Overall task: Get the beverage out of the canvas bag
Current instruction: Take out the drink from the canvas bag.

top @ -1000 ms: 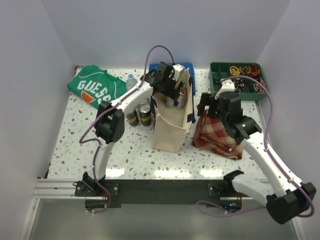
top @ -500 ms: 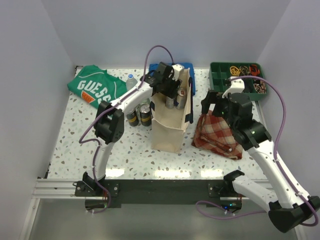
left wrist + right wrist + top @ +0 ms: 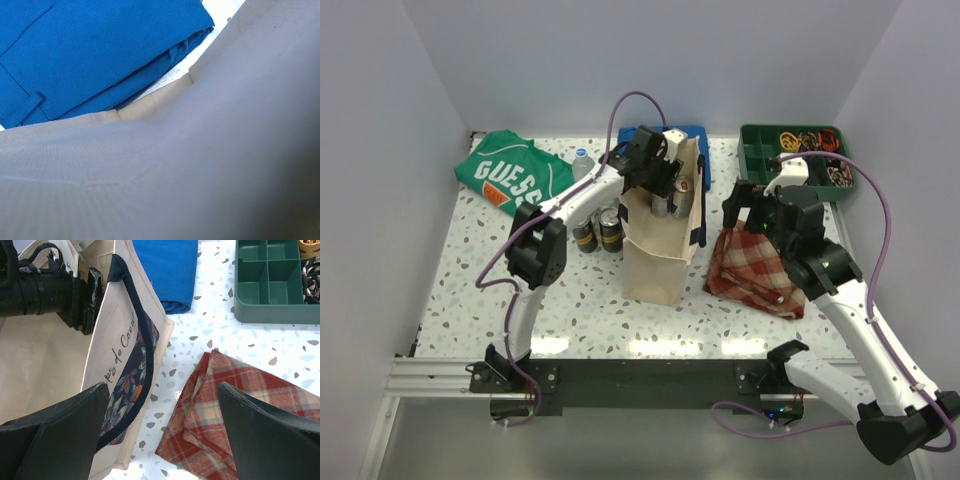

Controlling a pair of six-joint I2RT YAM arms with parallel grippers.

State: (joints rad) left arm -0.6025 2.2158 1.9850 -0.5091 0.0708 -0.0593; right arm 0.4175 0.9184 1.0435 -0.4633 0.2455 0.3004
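Note:
The cream canvas bag (image 3: 660, 250) with navy handles stands upright mid-table. My left gripper (image 3: 666, 192) reaches down into its open mouth, where the tops of silvery beverage cans (image 3: 682, 187) show beside it. Its fingers are hidden among them. The left wrist view holds the canvas bag wall (image 3: 200, 165), close and blurred, and the folded blue cloth, with none of the fingers. My right gripper (image 3: 162, 435) hangs open and empty to the right of the canvas bag (image 3: 120, 350), over the back edge of a plaid cloth. In the right wrist view the left gripper's black body (image 3: 50, 292) enters the bag.
A red plaid cloth (image 3: 755, 265) lies right of the bag under my right gripper (image 3: 745, 207). A folded blue cloth (image 3: 100, 55) lies behind the bag. Dark cans (image 3: 600, 230) and a small bottle (image 3: 582, 160) stand to its left, beside a green shirt (image 3: 510, 175). A green divided tray (image 3: 798, 160) sits at back right.
My right arm has pulled up and to the right, away from the bag's side. The left gripper has stayed in the bag's mouth.

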